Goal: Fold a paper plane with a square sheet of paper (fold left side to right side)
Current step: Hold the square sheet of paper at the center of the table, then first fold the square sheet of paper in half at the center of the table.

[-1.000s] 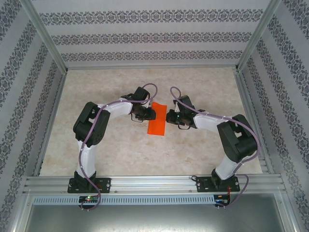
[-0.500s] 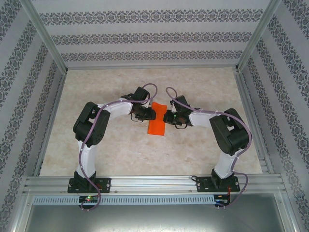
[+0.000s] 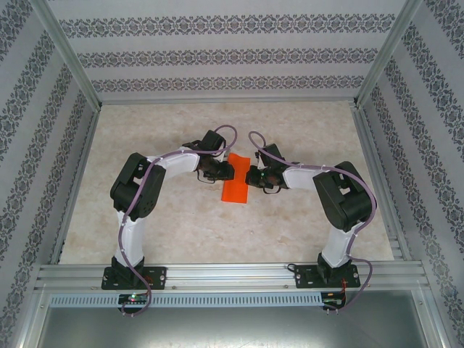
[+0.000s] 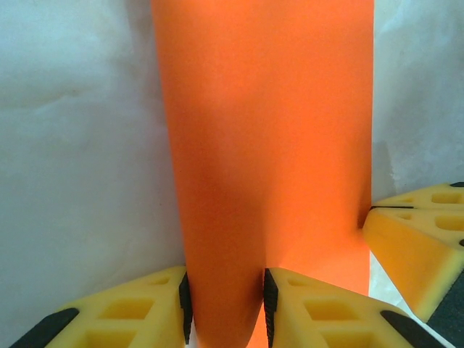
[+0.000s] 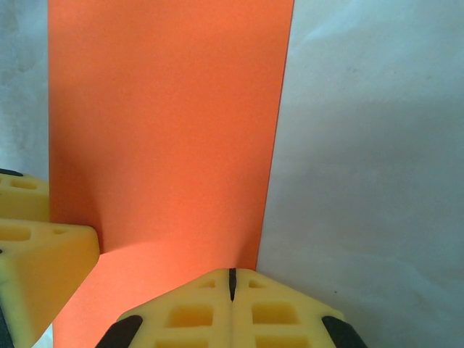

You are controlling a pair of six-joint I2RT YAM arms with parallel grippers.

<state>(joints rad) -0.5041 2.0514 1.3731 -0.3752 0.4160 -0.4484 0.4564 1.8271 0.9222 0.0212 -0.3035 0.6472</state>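
The square sheet of paper (image 3: 236, 183), folded to a narrow orange strip, lies in the middle of the marbled table (image 3: 167, 225), between the two arms. The left gripper (image 4: 226, 293) stands partly open at the strip's left edge, orange showing in the gap; whether it pinches the paper I cannot tell. The right gripper (image 5: 232, 279) is fully closed, tips down at the strip's right edge, holding nothing.

Paper (image 4: 268, 145) cut off at top edge; near end behind left hand (image 4: 226, 308).
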